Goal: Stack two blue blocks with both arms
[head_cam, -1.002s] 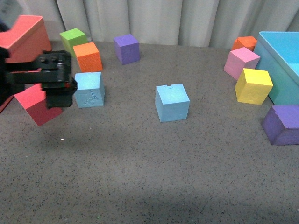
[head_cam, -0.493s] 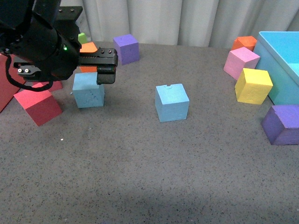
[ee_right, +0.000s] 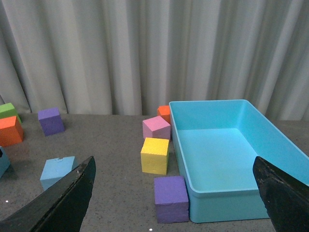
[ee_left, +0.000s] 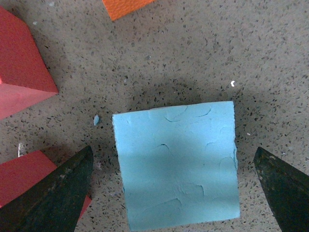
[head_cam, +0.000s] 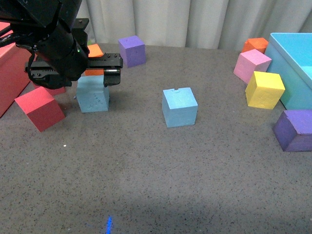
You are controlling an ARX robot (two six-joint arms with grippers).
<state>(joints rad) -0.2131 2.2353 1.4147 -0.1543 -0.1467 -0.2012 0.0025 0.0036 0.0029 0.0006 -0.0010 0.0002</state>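
Found left gripper (ee_left: 173, 151) poised directly above the left block (head_cam: 92, 93), fingers spread wide, one to each side of the cube, touching neither face in the left wrist view. Judged not yet gripped. Noted that block flat on the table (head_cam: 146, 170), just beside a red cube (head_cam: 39, 108) and near an orange cube (ee_left: 128, 6). Found the second block (head_cam: 180, 106) alone mid-table, well apart from the first, nothing on top. Saw right gripper (ee_right: 174, 159) only in its own wrist view, fingers wide apart, holding nothing, raised and well back from the second block. Assessed progress as early: no lift, no stack. Remaining: close on left block, raise, carry across, set squarely on the other; right arm's part outstanding.
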